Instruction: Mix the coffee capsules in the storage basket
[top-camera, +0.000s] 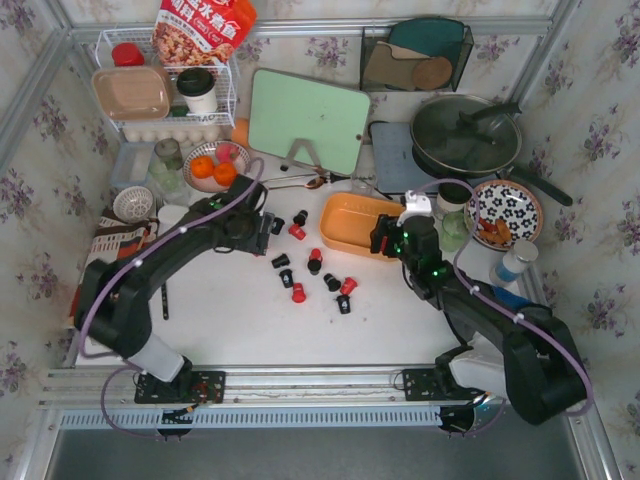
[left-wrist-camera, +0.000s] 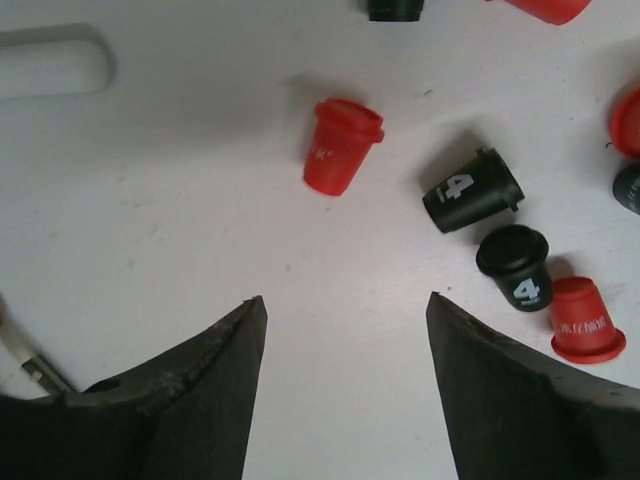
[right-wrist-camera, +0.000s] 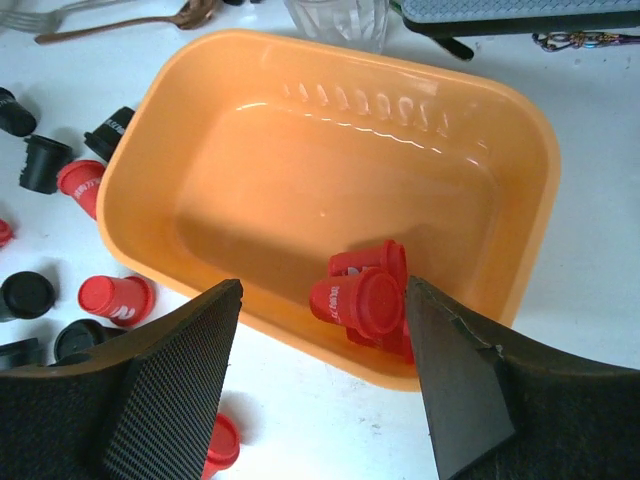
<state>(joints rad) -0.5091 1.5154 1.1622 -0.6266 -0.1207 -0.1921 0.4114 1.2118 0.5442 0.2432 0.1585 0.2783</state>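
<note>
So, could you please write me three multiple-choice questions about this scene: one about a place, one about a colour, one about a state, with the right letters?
1. Where do most of the small red and black cup-shaped coffee capsules lie?
A. inside the shallow orange plastic storage basket
B. on the white table beside it
C. on its rim

2. What colour are the capsules inside the basket?
A. red only
B. black only
C. both

3. How is the right pincer?
A. shut on a black capsule
B. open, holding nothing
C. shut on the basket's rim

Answers:
1 B: they lie scattered on the table, left of the basket.
2 A: the right wrist view shows only red ones, in the near corner.
3 B: its fingers stand apart with nothing gripped.
</note>
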